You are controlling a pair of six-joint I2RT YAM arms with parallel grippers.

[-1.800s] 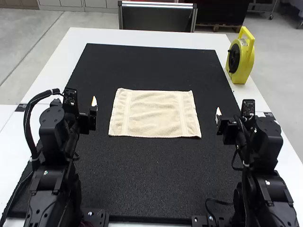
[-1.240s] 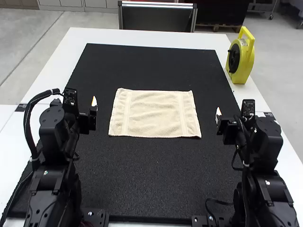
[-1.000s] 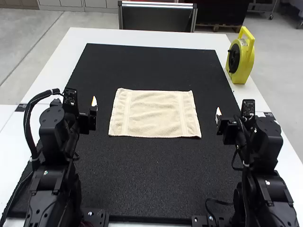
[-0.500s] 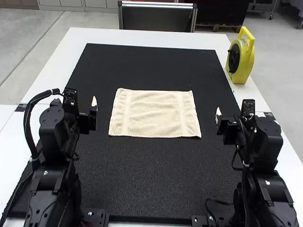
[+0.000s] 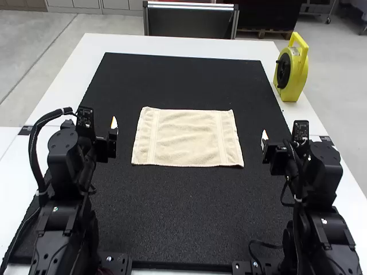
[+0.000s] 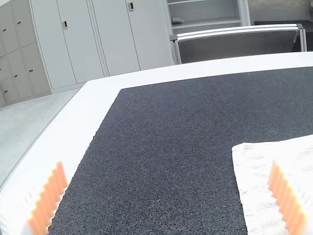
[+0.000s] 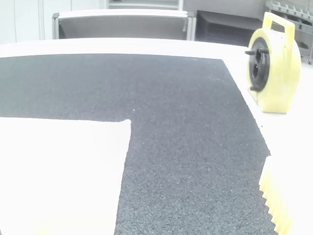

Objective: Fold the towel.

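Cream rectangular terry towel point(image 5: 188, 137): lay spread on my black textured mat point(image 5: 189, 217), between the grippers.
Long axis: ran left to right, short banded ends pointing toward either side.
Left gripper point(image 5: 113, 129): I had it wide.
Right gripper point(image 5: 265, 141): wide too.

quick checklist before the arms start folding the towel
1. Towel spread, not yet folded: ok
2. Towel wholly on the black mat: ok
3. Left tool open: ok
4. A tool at a towel edge, ready to grip: not ok, the left tool and the right tool both stand off its sides
5. Yellow reel well away from the towel: ok, at the table's far right
6. Nothing under the towel: cannot tell
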